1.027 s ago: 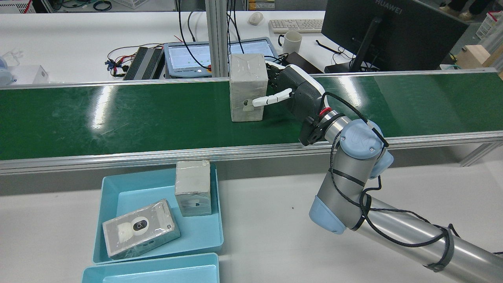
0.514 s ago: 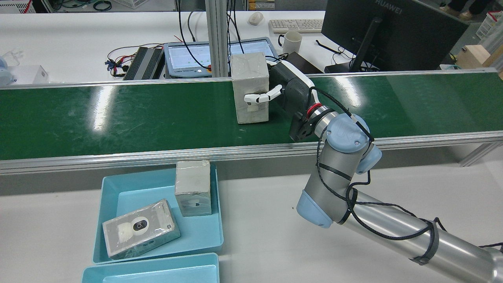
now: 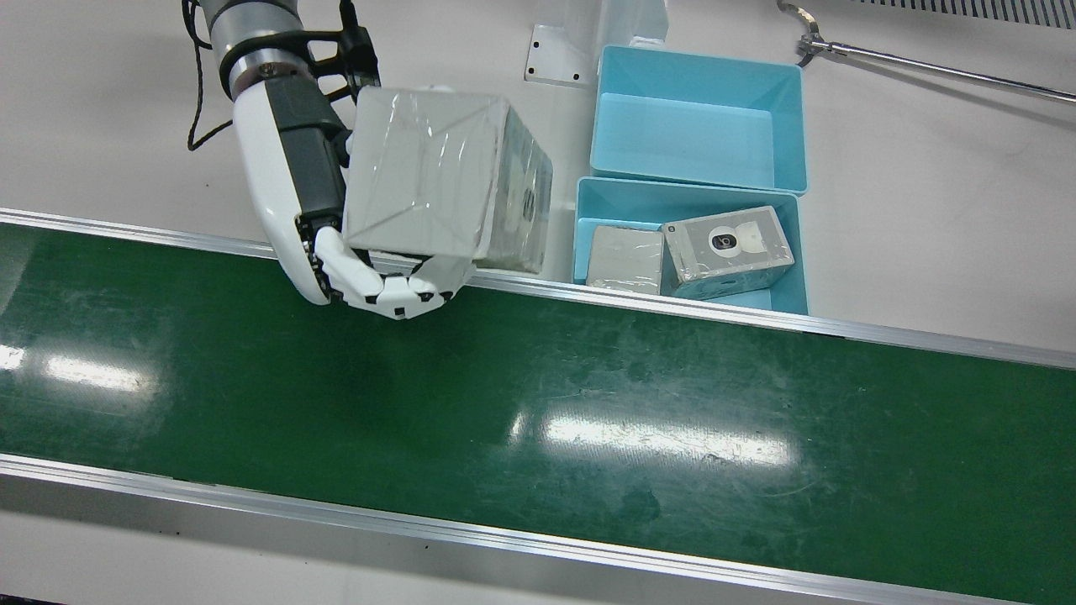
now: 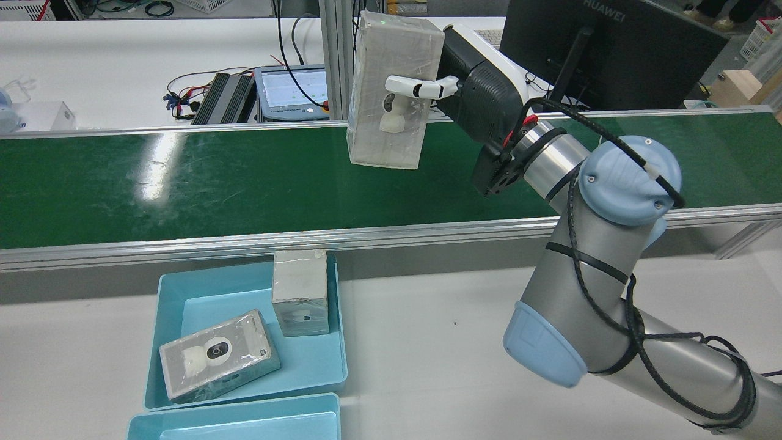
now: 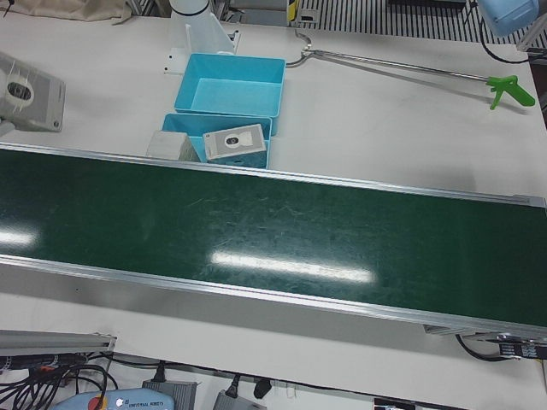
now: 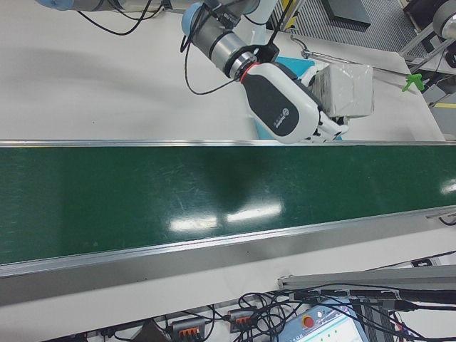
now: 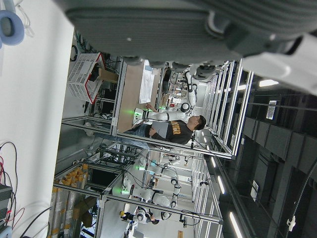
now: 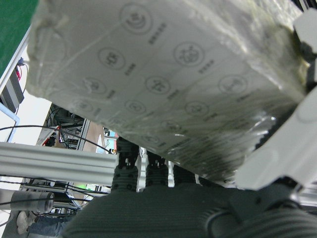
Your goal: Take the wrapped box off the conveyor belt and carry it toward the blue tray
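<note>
Gleaming under clear film, the grey wrapped box (image 4: pixel 389 91) — right robot hand (image 4: pixel 470 73) clamped.

wrapped box (image 4: pixel 391 91) lifted off belt (image 4: pixel 183 177) — right hand (image 4: pixel 470 79) raised

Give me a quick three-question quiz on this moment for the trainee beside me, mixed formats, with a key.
1. True or false: the plastic-wrapped grey box rests on the green conveyor belt.
2. Multiple choice: which hand holds that box? A) the right hand B) the left hand C) neither
3. Short answer: how many wrapped boxes already lie in the nearer light-blue plastic tray, and what is printed on the flat one?

Key
1. False: it is lifted clear of the belt, tilted, in the hand's grip.
2. A. The left hand shows only in its own camera, open and empty.
3. Two; the flat one shows a white camera, and the other stands upright against the tray's wall.
</note>
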Robot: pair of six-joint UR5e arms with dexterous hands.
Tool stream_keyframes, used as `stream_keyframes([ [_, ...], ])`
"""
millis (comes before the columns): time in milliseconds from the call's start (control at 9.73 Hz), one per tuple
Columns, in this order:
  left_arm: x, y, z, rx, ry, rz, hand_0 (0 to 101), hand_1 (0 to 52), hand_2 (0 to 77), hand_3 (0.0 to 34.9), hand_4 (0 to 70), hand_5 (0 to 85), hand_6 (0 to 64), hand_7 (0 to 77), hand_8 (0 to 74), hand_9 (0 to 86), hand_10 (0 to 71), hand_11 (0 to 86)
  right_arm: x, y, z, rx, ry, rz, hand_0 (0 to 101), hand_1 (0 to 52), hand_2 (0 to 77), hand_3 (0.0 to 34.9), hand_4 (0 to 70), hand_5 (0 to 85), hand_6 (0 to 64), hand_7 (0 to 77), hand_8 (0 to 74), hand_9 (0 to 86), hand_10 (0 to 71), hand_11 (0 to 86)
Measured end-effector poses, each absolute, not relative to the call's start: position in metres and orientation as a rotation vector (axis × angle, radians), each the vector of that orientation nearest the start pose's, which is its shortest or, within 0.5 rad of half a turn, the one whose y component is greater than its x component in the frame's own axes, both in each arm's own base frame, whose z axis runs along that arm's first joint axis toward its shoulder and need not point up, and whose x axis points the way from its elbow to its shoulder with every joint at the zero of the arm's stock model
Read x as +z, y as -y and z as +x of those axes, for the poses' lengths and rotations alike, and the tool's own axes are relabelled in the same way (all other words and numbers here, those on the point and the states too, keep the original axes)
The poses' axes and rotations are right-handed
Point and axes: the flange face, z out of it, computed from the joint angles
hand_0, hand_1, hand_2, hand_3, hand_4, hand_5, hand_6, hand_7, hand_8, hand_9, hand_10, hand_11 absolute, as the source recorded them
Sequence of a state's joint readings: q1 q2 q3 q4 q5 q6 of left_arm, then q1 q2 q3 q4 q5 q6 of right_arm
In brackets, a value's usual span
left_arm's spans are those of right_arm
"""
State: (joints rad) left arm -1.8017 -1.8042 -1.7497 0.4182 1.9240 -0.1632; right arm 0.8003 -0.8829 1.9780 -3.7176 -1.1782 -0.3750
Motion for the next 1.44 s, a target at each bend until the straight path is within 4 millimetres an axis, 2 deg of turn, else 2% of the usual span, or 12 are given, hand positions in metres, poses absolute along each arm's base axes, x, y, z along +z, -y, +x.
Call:
stream_keyframes([
  [103,0.519,0.513,-0.222,-2.249,-2.214,-0.321,0,0.0,1.1,0.0,0.5,1.1,0.0,0.5,0.5,0.5,0.5,0.5,0.174,0.517,-0.283,-1.706,-2.929,0.261,42,1.1,38.2,0.0,18.0,53.5,33.8,46.9,49.6,48.5,56.7,37.1],
  [205,0.519,0.513,-0.222,-2.249,-2.214,-0.321,0,0.0,0.5,0.0,0.0,1.1,0.0,0.5,0.5,0.5,0.0,0.5,0.17,0.498,-0.303,-1.704,-2.936,0.312,40,1.1,38.2,0.0,18.5,54.5,35.5,48.5,51.8,50.7,59.5,39.8],
  [514,0.519,0.513,-0.222,-2.249,-2.214,-0.32,0,0.0,0.5,0.0,0.0,1.1,0.0,0.5,0.5,0.0,0.5,0.5,0.171,0.415,-0.405,-1.76,-2.965,0.468,38,1.1,38.2,0.0,18.5,55.6,36.5,50.7,54.5,54.5,63.3,43.1],
  [616,0.519,0.513,-0.222,-2.249,-2.214,-0.32,0,0.0,0.5,0.0,0.0,1.1,0.0,0.5,0.5,0.5,0.5,0.5,0.174,0.392,-0.431,-1.787,-2.982,0.489,37,1.1,38.2,0.0,18.5,58.4,39.8,56.2,60.5,63.3,69.3,52.9],
  [719,0.519,0.513,-0.222,-2.249,-2.214,-0.321,0,0.0,0.5,0.0,0.0,1.1,0.5,0.5,0.5,0.0,0.5,0.5,0.178,0.376,-0.449,-1.813,-2.993,0.501,37,0.0,40.4,0.0,17.5,60.5,40.4,59.5,64.4,68.7,71.4,65.4],
  [822,0.519,0.513,-0.222,-2.249,-2.214,-0.32,0,0.0,0.5,0.0,0.0,1.1,0.5,0.5,0.5,0.0,0.5,0.5,0.184,0.367,-0.461,-1.836,-3.001,0.505,37,0.0,40.4,0.0,17.5,60.5,40.4,59.5,64.4,68.7,71.4,65.4],
  [925,0.519,0.513,-0.222,-2.249,-2.214,-0.321,0,0.0,0.5,0.0,0.0,1.1,0.5,0.5,0.5,0.0,0.5,0.5,0.191,0.364,-0.466,-1.856,-3.005,0.503,41,0.0,41.5,0.0,16.9,62.2,40.4,64.4,67.6,70.4,70.9,71.4],
  [1027,0.519,0.513,-0.222,-2.249,-2.214,-0.321,0,0.0,0.5,0.0,0.0,1.1,0.0,0.5,0.5,0.5,0.5,0.5,0.2,0.362,-0.469,-1.878,-3.009,0.504,39,0.0,39.3,0.0,13.6,62.2,39.3,69.3,58.9,72.0,49.6,61.6],
  [1130,0.519,0.513,-0.222,-2.249,-2.214,-0.321,0,0.0,0.5,0.0,0.0,1.1,0.0,0.5,0.5,0.0,0.0,0.5,0.208,0.361,-0.474,-1.901,-3.004,0.527,43,0.0,39.3,0.0,9.8,57.3,33.3,63.3,50.2,60.0,39.3,50.7],
  [1233,0.519,0.513,-0.222,-2.249,-2.214,-0.321,0,0.0,0.5,0.0,0.5,1.1,0.5,0.5,0.5,0.0,0.0,0.5,0.214,0.357,-0.48,-1.918,-2.992,0.573,43,0.0,39.3,0.0,9.8,57.3,33.3,63.3,50.2,60.0,39.3,50.7],
  [1336,0.519,0.513,-0.222,-2.249,-2.214,-0.321,0,0.0,0.5,0.0,0.5,1.1,0.5,0.5,0.5,0.0,0.0,0.5,0.217,0.351,-0.486,-1.926,-2.986,0.61,41,0.0,39.3,0.1,4.9,43.1,25.6,52.4,39.8,48.0,27.3,39.8],
  [1438,0.519,0.513,-0.222,-2.249,-2.214,-0.321,0,0.0,0.5,0.0,0.0,1.1,0.5,0.5,0.5,0.5,0.5,0.5,0.219,0.346,-0.49,-1.933,-2.984,0.637,41,0.0,39.3,0.1,4.9,43.1,25.6,52.4,39.8,48.0,27.3,39.8],
])
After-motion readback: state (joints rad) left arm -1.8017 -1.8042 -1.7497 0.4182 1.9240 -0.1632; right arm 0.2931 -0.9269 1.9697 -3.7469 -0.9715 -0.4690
